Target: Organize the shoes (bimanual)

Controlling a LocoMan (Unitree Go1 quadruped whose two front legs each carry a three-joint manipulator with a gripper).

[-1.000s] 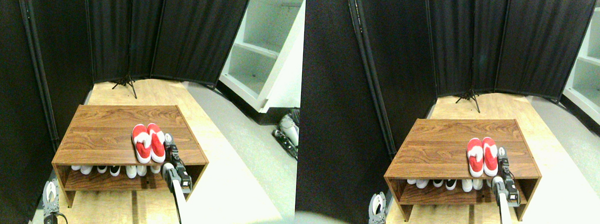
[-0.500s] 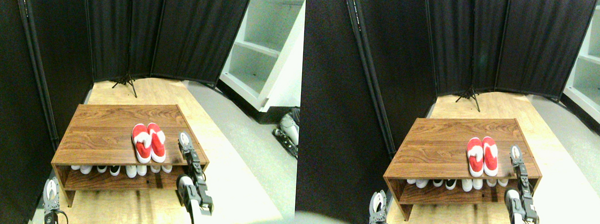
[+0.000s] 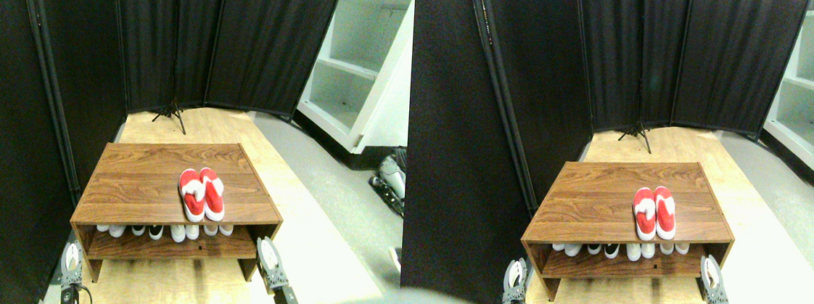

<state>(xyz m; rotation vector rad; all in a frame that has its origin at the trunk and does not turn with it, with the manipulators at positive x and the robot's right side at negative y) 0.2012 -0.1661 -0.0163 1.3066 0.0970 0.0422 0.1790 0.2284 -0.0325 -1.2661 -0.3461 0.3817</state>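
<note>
Black curtains are closing off the back and left of the room, and a white shelving unit (image 3: 368,63) is standing at the far right over a pale wooden floor (image 3: 153,284) bordered by a grey strip. A low walnut-coloured desk (image 3: 137,181) is occupying the middle of the floor, with an open shelf beneath its top where a row of white and black shoes (image 3: 156,230) is being shown toes outward. The shoes (image 3: 201,193), a bright red pair with white sole edges, are being kept side by side and touching on the right part of the desk top, near its front edge. The right hand (image 3: 268,257) is being held low beside the front right corner of the desk, well apart from the red pair and grasping nothing; whether its jaws are parted cannot be told. The left hand (image 3: 70,259) is being held by the front left corner, likewise empty, its jaw state not discernible.
</note>
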